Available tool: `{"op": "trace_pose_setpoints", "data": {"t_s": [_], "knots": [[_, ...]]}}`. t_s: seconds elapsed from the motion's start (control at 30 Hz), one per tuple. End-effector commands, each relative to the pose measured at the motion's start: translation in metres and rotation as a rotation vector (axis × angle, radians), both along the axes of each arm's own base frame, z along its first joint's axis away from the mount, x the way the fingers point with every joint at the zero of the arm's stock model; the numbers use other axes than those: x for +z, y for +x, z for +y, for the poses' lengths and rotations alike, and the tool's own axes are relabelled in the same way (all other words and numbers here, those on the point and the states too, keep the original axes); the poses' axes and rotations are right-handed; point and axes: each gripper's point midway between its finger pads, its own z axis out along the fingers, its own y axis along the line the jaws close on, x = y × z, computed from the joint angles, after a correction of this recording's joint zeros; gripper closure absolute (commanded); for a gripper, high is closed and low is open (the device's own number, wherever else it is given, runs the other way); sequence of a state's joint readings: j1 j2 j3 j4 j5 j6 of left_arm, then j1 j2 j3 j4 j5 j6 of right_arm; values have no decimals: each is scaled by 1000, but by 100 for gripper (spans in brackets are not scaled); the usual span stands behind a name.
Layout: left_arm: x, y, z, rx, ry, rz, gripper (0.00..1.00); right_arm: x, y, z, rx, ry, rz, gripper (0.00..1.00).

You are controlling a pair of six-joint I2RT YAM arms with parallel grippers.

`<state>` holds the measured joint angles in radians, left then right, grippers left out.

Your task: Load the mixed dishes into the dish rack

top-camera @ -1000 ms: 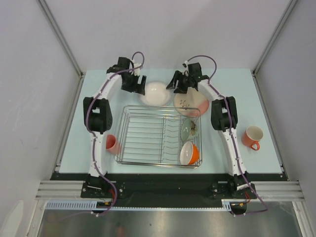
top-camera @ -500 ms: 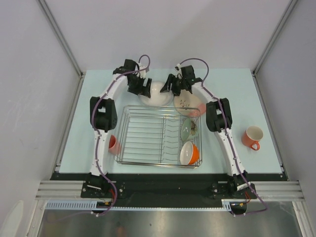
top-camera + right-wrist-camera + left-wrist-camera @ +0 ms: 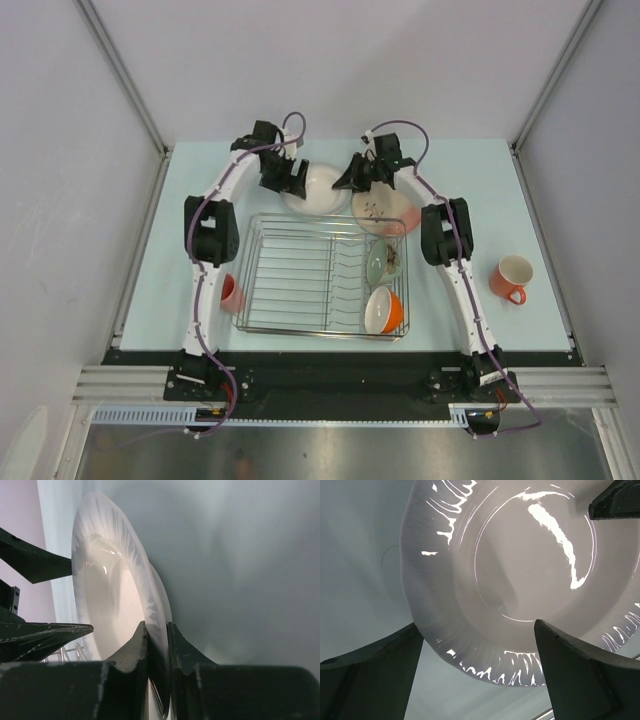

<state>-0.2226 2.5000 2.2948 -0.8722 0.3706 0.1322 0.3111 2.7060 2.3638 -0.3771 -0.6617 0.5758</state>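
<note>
The far rim of the white plate (image 3: pixel 520 565) is cut off at the top of the left wrist view. Its upper right edge is covered there by a dark finger of the right gripper (image 3: pixel 156 627). Whether the plate is raised off the table (image 3: pixel 500 190) cannot be told.

From above, part of the speckled plate (image 3: pixel 380 208), just right of the white one, is hidden under the right arm. The pink cup (image 3: pixel 229 293) beside the left side of the rack (image 3: pixel 290 270) is half hidden by the left arm. The rack is seen in the middle of the table, with the green bowl (image 3: pixel 383 262) and the orange bowl (image 3: pixel 384 310) stood on edge at its right end. An orange cup (image 3: pixel 513 277) is seen on the table, well apart to the right.

Both arms are extended along the rack's sides and bent inward toward the white plate, which is found just beyond the rack's far side. The left gripper (image 3: pixel 479 630) is held spread wide at the plate's left rim. Whether its fingers touch the rim cannot be told. The right gripper is clamped on the plate's right rim, with the edge pinched between its two fingers.
</note>
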Motion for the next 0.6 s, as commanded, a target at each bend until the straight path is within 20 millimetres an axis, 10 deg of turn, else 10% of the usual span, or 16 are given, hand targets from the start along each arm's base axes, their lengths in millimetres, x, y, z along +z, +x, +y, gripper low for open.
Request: {"op": "trace_pose_setpoints", "data": {"t_s": [0.0,0.4,0.57], "knots": [[97,-20,-41,-91,-125,-111,3,61,10,3,1,-2,-172,100],[284,-118,-27,-112,-321,-246,0,156,21,-22,-2,-152,-488,100],[307,-138,9,-58,-298,-315,0,224,6,-30,-4,-180,-633,100]]}}
